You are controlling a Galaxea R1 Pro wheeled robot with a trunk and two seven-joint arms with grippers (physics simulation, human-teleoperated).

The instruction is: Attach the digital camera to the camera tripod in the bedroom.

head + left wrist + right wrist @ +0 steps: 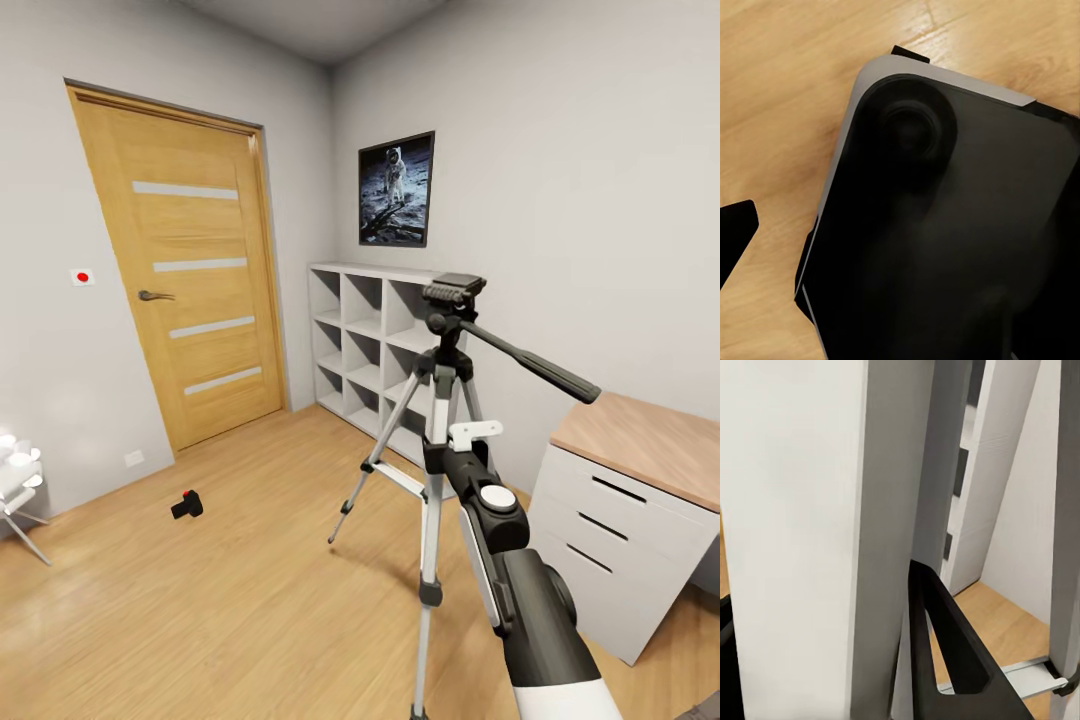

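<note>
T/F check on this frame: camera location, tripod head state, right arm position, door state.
1. The camera lies on the floor near the door. True.
2. The tripod head already carries the camera. False: its head is bare.
3. The right gripper is up against the tripod. True.
4. The door stands open. False: it is shut.
5. The tripod has tipped over. False: it stands upright on its legs.

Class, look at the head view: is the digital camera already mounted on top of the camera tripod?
No. The digital camera lies on the wood floor near the door, while the camera tripod stands apart with its head bare.
</note>
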